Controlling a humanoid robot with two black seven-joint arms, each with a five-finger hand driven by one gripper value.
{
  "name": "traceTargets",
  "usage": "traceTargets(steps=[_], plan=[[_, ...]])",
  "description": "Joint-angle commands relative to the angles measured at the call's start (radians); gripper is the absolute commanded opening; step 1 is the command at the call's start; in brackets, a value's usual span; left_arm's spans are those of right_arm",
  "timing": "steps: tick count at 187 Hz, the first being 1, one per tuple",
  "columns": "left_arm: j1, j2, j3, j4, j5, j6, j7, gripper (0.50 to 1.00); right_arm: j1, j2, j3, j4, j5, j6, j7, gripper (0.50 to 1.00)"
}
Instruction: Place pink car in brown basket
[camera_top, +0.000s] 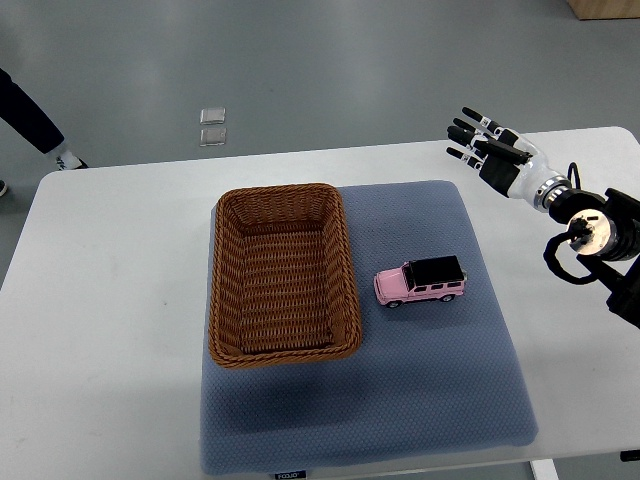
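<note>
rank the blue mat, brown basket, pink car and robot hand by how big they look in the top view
1. blue mat, clearly the largest
2. brown basket
3. right hand, though it may sit nearer the camera
4. pink car

The brown basket (283, 275) is a warm tan-brown wicker, woven in tight horizontal rows, its rim a shade darker. Just beside the basket, the pink car (421, 282) has a pale pink body, a black roof, dark windows and silver wheels. Both lie on a slate-blue mat (400, 400) with a fine dotted texture. The desk (110, 330) under the mat is plain white. The right hand (490, 146) is black and white. Beyond the desk, the floor (320, 70) is grey.
</note>
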Motion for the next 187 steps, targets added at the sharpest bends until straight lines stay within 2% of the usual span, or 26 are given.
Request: traceTargets(steps=[1,86,124,187], plan=[[0.000,0.000,-0.003,0.000,0.000,0.002,0.000,1.000,0.000,0.001,0.000,0.001,0.000,0.004,0.000,0.926],[-0.003,0.000,0.004,0.012,0.000,0.009,0.000,1.000,0.000,-0.003,0.000,0.005,-0.089,0.025,0.003,0.924],[-0.003,0.000,0.003,0.011,0.000,0.009,0.000,1.000,0.003,-0.006,-0.001,0.005,-0.110,0.073,0.003,0.924],[-0.003,0.000,0.004,0.011,0.000,0.009,0.000,1.000,0.009,-0.034,0.002,0.008,-0.304,0.122,0.023,0.926]])
